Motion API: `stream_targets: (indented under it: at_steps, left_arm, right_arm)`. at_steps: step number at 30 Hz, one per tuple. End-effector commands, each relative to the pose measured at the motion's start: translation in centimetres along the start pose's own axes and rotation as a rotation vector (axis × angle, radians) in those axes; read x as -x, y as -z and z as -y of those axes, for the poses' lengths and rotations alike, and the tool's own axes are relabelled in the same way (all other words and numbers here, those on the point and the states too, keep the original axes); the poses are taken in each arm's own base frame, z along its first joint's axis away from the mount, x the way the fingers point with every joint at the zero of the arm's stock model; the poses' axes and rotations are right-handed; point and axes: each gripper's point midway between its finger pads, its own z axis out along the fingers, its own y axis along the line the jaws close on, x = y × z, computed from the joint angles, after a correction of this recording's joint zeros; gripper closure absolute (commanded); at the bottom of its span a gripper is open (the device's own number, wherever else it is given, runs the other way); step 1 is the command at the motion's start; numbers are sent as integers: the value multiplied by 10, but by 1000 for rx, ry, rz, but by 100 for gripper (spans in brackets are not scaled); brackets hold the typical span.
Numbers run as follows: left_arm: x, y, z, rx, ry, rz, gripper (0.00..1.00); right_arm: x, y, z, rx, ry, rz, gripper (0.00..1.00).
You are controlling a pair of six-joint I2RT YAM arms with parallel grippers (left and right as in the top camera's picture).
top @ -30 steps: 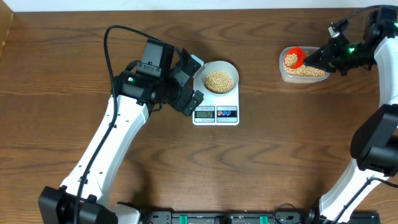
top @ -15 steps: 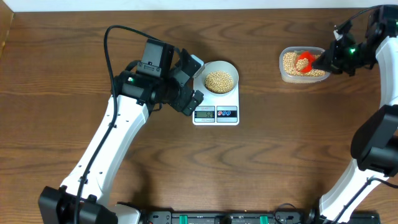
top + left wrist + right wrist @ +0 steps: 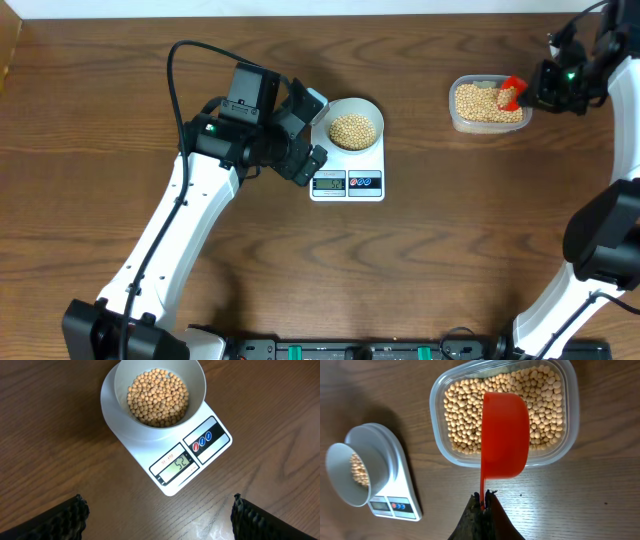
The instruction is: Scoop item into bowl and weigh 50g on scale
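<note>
My right gripper (image 3: 483, 499) pinches the red scoop (image 3: 504, 435) by its handle, tipped over the tub (image 3: 571, 395) so beans (image 3: 465, 415) drop there, since the scale (image 3: 212, 442) shows 52.

beans (image 3: 157, 396) in bowl (image 3: 196, 380) — on scale (image 3: 210, 442)

The only legible reading is on the scale (image 3: 142, 452). In the left wrist view, its LCD display (image 3: 181, 464), set in the front edge, shows the digits "52". A line of small red print (image 3: 169, 455) stands on the white panel just above the display; its characters are too small to read. The round blue and red buttons (image 3: 202, 441) on the black strip beside the display carry white marks that cannot be made out. In the overhead and right wrist views the display digits are not legible.
</note>
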Motion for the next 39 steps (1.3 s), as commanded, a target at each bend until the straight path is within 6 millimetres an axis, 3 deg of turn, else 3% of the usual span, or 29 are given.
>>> stream_targets:
  at_steps: [1, 20, 39]
  left_arm:
    - [-3, -5, 2, -20, 12, -12, 7]
    - [-3, -5, 2, -20, 12, -12, 7]
    - [-3, -5, 2, -19, 12, -11, 7]
  right_arm:
    - [7, 11, -13, -49, 38, 45, 99]
    - [11, 0, -20, -409, 122, 81, 99]
    - [14, 5, -17, -544, 135, 115, 99]
